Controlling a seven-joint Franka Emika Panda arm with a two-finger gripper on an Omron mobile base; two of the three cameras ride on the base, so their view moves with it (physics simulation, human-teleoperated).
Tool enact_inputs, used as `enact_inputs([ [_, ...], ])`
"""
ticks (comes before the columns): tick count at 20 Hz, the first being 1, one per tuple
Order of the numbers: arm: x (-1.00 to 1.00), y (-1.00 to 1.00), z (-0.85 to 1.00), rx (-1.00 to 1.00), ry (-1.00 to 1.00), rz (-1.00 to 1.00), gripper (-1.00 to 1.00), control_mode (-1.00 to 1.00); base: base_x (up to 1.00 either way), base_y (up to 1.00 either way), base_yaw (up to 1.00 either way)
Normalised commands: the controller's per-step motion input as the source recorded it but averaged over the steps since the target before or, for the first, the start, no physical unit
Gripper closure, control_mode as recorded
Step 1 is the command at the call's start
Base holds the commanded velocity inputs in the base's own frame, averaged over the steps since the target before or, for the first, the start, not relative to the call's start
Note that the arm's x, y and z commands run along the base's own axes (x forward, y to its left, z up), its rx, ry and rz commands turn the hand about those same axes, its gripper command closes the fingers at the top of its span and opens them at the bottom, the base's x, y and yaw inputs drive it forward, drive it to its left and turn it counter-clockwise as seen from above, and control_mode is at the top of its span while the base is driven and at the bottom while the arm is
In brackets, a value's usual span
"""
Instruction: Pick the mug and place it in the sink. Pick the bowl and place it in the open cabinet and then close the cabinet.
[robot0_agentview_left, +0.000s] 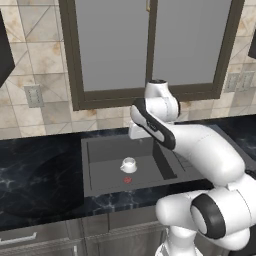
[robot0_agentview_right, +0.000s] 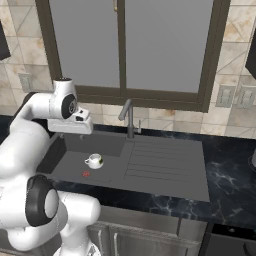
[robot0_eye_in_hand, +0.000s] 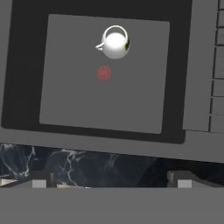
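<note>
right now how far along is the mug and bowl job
The first step looks done: the mug sits upright on the floor of the sink, beside the red drain mark. Nothing is in hand; the gripper is open above the sink's edge with nothing between its fingers. The bowl and cabinet steps are left, though these views cannot show their state.

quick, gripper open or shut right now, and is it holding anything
gripper: open, holding nothing; the mug sits free on the sink floor, apart from it.
</note>
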Motion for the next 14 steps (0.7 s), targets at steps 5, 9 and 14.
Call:
enact_inputs([
  [5,-0.03,-0.01,0.08,0.0,0.0,0.0,-1.0,-1.0,0.0,0.0,0.0],
  [9,-0.06,0.0,0.01,0.0,0.0,0.0,-1.0,-1.0,0.0,0.0,0.0],
  [14,-0.03,0.0,0.0,0.0,0.0,0.0,-1.0,1.0,-0.28,-0.35,-0.01],
])
